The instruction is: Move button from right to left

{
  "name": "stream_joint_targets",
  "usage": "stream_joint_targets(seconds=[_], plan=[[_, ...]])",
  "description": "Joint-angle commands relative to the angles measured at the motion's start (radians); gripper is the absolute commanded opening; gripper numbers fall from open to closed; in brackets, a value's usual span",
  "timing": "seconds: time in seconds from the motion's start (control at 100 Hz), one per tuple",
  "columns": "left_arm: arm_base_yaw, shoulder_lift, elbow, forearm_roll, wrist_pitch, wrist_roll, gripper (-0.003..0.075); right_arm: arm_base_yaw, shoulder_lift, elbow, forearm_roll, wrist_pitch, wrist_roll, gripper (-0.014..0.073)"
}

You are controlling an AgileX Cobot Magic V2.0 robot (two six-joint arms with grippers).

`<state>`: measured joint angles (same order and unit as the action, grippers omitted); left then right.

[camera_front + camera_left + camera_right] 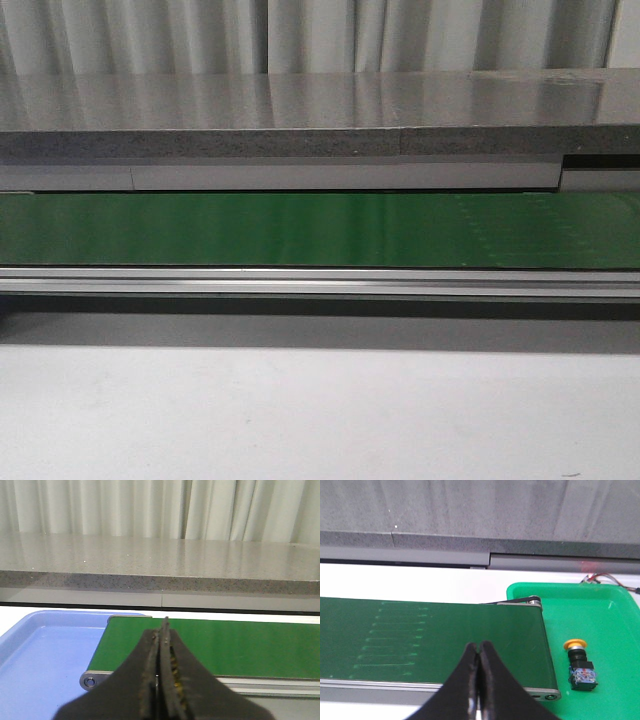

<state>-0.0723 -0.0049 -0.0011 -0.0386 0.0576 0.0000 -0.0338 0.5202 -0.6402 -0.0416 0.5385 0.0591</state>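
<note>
Still at the start, by the look of it: button lying on its side in the green tray, just beside the end of the green belt, yellow cap pointing toward the far rim, black body toward the near one. Not touched by anything. Seen only in the right wrist view; absent from the front view, belt there bare.

Right gripper hanging over the belt's near edge, fingers pressed together, nothing between them. Left gripper over the belt's other end, next to the blue tray, fingers likewise closed and empty.

Risks, judged from here:
- Descending with fingers closed: would shove or roll the button instead of gripping. Need to part first.
- Round cap plus lying pose: likely to roll or twist out if pinched across the cap; black boxy body the safer hold.
- Close to belt roller and tray wall: could clip either on approach, or push the button against the wall.
- Wires at the tray's far rim: possible snag if swung wide.
</note>
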Motion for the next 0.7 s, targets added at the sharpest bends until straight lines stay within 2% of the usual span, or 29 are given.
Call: stream_joint_targets(seconds=[0.0, 0.23, 0.49, 0.58, 0.63, 0.69], plan=[[0.002, -0.031, 0.046, -0.008, -0.078, -0.012, -0.002, -0.004, 0.102, -0.091, -0.012, -0.034, 0.0, -0.0067], [0.002, -0.031, 0.046, -0.008, -0.078, -0.012, -0.002, -0.014, 0.334, -0.271, -0.013, 0.104, 0.005, -0.0067], [0.002, -0.031, 0.046, -0.008, -0.078, -0.012, -0.002, -0.148, 0.53, -0.416, -0.036, 0.245, -0.013, -0.0042], [0.002, -0.031, 0.046, -0.008, -0.078, -0.012, -0.002, -0.206, 0.567, -0.439, -0.054, 0.282, -0.014, 0.0062], [0.002, -0.031, 0.046, -0.008, -0.078, -0.012, -0.002, -0.24, 0.585, -0.447, -0.057, 0.302, -0.015, 0.0169], [0.002, -0.031, 0.046, -0.008, -0.078, -0.012, -0.002, -0.286, 0.607, -0.45, -0.057, 0.319, -0.015, 0.0356]])
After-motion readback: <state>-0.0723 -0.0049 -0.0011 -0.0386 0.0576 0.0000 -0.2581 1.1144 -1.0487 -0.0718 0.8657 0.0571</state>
